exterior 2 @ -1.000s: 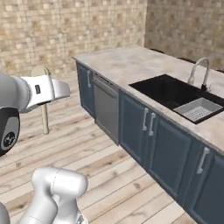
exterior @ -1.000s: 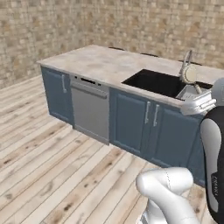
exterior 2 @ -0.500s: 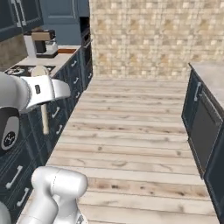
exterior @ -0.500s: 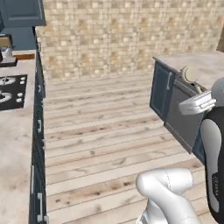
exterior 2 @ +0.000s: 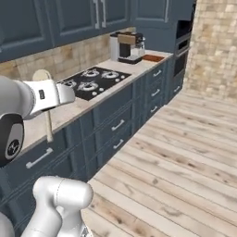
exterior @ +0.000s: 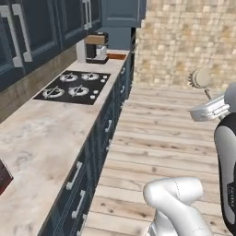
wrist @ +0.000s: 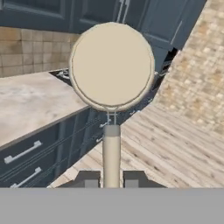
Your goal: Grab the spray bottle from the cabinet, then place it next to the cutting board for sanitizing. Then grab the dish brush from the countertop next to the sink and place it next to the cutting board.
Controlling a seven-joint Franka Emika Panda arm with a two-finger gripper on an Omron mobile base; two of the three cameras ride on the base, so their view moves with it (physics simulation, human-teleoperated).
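The dish brush (wrist: 111, 65) is having its lower handle cut off at the bottom of the hand view, between the gripper (wrist: 111, 178) fingertips. In the left base view's upper right, the arm is hiding its handle. A reddish-brown thing (exterior: 3, 177) is being cropped at the left edge.

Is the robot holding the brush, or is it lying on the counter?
Holding it. In the hand view the hand is shut on the brush handle, round head beyond the fingertips, off the counter.

Black gas hob (exterior: 73, 86) set in the counter, coffee machine (exterior: 97, 47) at far end, plank floor (exterior 2: 185, 152), stone wall (exterior: 184, 41)
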